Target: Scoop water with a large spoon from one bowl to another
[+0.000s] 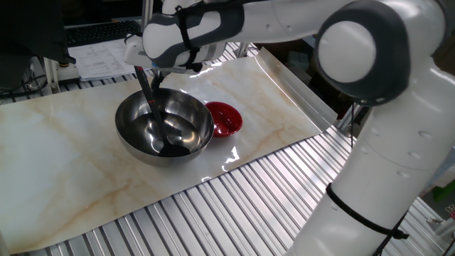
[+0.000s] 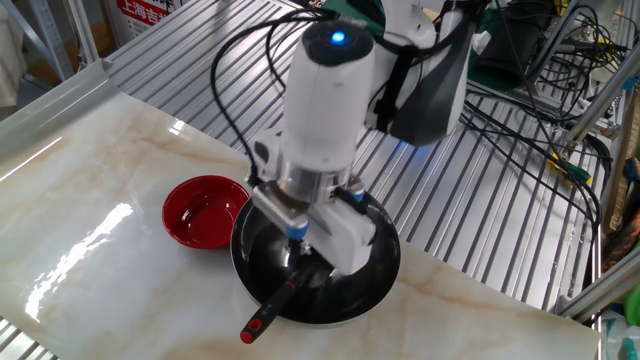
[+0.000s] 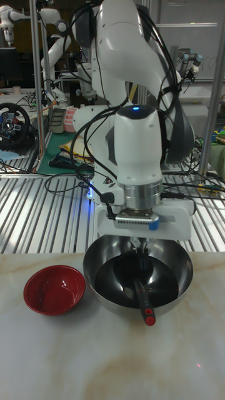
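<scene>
Shiny steel bowl [image 1: 165, 128], glossy red bowl [image 1: 225, 118]
</scene>
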You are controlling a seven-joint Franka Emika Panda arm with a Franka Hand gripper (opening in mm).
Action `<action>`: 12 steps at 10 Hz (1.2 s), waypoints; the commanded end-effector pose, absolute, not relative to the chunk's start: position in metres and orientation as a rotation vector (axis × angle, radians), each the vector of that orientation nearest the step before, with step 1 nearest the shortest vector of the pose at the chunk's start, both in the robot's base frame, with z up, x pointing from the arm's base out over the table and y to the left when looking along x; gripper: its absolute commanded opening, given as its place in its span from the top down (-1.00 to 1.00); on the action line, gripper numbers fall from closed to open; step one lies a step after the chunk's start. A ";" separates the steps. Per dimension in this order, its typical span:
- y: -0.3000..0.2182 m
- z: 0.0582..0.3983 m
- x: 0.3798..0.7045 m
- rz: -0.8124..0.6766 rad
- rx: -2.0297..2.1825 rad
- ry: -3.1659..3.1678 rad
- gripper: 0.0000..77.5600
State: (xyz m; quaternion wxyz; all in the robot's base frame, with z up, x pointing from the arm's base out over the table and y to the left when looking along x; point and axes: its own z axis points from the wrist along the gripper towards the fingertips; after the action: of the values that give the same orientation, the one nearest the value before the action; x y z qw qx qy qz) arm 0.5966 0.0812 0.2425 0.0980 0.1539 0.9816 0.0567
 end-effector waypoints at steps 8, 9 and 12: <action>0.074 0.227 0.626 0.104 0.373 2.908 1.00; 0.074 0.226 0.626 0.110 0.380 2.917 1.00; 0.075 0.227 0.627 0.109 0.377 2.923 1.00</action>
State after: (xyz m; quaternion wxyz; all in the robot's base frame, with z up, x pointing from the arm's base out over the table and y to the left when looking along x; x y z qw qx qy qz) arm 0.6238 0.0745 0.2230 0.0966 0.1276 0.9865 0.0354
